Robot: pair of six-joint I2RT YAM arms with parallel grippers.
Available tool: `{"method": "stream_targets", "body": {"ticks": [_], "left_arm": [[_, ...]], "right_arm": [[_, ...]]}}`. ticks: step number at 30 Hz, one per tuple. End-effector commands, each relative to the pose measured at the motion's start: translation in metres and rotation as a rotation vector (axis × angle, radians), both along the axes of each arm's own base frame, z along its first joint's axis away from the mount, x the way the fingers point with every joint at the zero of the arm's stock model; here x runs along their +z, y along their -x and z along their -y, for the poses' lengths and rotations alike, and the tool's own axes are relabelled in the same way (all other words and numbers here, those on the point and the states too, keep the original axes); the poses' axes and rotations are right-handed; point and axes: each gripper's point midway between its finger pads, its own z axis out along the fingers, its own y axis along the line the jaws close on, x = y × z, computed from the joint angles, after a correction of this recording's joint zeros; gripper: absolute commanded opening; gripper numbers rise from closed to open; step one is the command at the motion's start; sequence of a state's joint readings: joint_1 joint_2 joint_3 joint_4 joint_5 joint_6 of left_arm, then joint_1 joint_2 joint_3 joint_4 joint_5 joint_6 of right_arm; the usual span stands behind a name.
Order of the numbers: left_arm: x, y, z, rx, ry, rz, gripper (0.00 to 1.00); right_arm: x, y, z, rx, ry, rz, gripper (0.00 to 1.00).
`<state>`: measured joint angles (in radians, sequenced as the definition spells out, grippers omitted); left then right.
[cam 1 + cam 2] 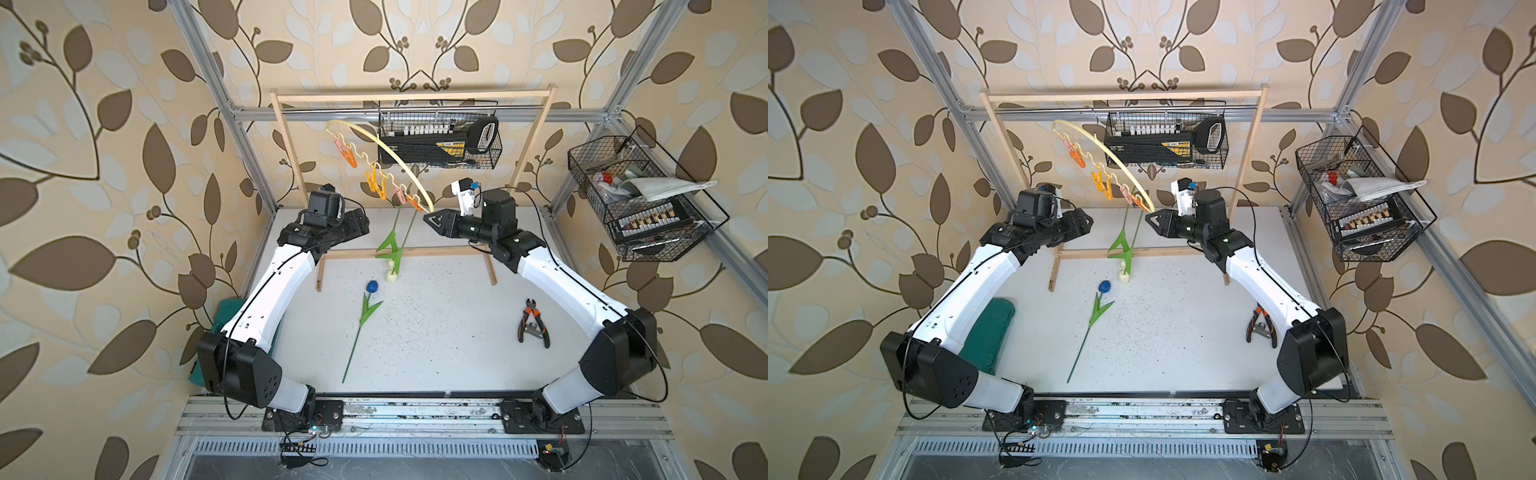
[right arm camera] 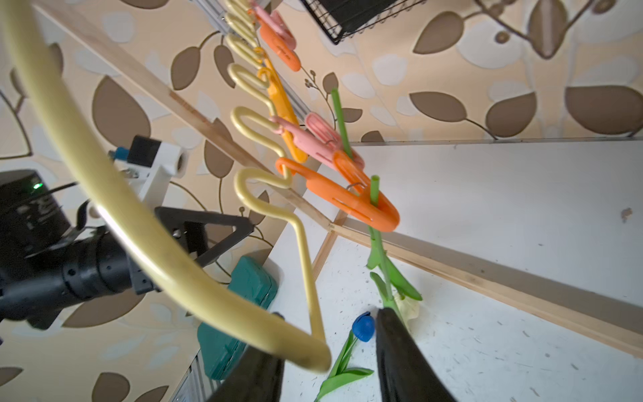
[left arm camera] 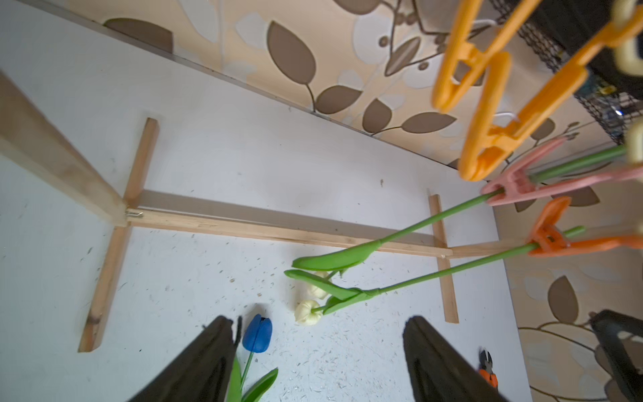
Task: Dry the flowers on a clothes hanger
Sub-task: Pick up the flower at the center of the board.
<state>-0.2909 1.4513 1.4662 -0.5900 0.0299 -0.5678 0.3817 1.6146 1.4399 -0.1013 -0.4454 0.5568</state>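
Cream tulips [image 1: 388, 243] are hung head-down from the clothes hanger [image 2: 146, 236], clipped by a pink clothespin [image 3: 515, 184] and an orange clothespin [image 3: 549, 240]. The blue tulip [image 1: 372, 286] is seen lying flat on the table [image 1: 436, 332]. The left gripper [image 3: 320, 323] is held with jaws wide apart and empty. The clothes hanger's lower end is seen between the parted jaws of the right gripper [image 2: 328, 312]; whether it is gripped cannot be told.
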Motion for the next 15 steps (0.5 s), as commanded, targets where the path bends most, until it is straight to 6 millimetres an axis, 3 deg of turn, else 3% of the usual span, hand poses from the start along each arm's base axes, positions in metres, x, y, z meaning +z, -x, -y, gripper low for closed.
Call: {"method": "stream_targets", "body": {"ticks": [1, 7, 12, 13, 15], "left_arm": [[0.019, 0.005, -0.005, 0.024, 0.016, 0.057, 0.79], [-0.001, 0.000, -0.007, 0.039, -0.003, 0.048, 0.79], [0.001, -0.010, 0.001, 0.011, 0.014, 0.074, 0.79], [-0.009, -0.016, 0.006, -0.012, 0.009, 0.057, 0.79], [-0.007, -0.017, 0.011, -0.040, 0.017, 0.072, 0.77]], "right_arm": [[0.005, -0.007, 0.002, 0.018, 0.015, -0.007, 0.44], [0.008, -0.005, 0.010, -0.006, 0.043, 0.008, 0.44], [0.006, -0.009, 0.017, -0.040, 0.090, 0.007, 0.45], [0.004, -0.007, 0.020, -0.049, 0.097, 0.004, 0.45], [-0.003, 0.004, 0.025, -0.060, 0.108, -0.016, 0.45]]}}
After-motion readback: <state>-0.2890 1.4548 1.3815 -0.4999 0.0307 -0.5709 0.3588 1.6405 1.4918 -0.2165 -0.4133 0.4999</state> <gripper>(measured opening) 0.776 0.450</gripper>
